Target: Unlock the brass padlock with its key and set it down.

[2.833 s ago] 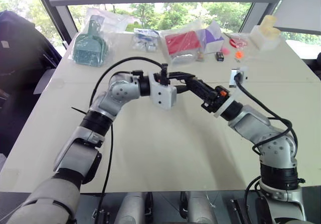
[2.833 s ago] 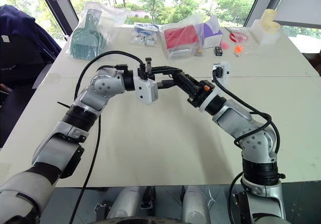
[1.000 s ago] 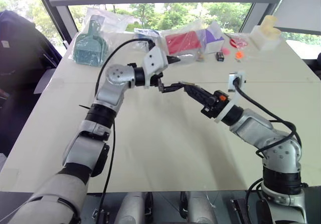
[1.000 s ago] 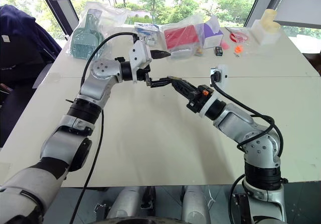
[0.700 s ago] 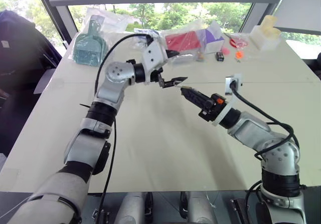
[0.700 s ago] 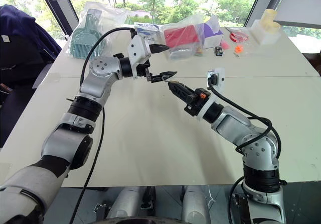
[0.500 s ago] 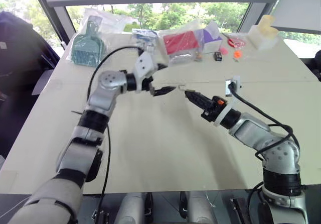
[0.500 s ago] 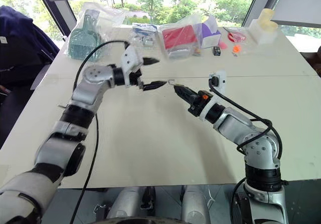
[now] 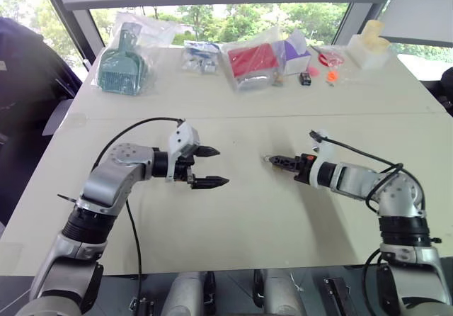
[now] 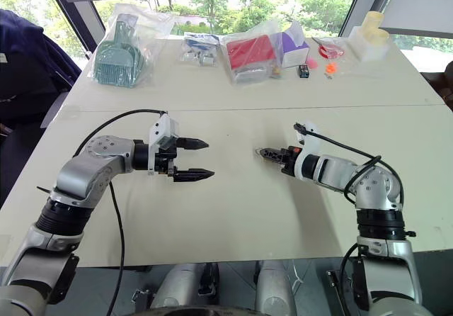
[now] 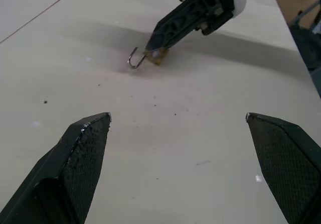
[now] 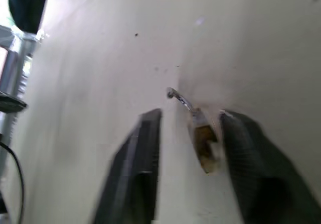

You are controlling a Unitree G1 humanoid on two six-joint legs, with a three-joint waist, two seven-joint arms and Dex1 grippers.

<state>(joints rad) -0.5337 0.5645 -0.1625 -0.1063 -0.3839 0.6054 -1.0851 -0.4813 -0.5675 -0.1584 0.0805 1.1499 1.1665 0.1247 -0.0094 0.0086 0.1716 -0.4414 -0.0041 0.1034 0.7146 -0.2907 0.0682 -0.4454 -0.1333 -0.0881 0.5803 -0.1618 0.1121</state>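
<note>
Head view: my left gripper [image 9: 212,166] hangs wide open and empty over the table [image 9: 233,217] just left of its middle, while my right gripper [image 9: 276,161] sits low just right of the middle. Left wrist view: the brass padlock [image 11: 156,57] lies on the table at my right gripper's tips, its shackle [image 11: 134,59] swung open. Right wrist view: my right fingers [image 12: 138,163] stand parted either side of the padlock, apparently not pinching it.
</note>
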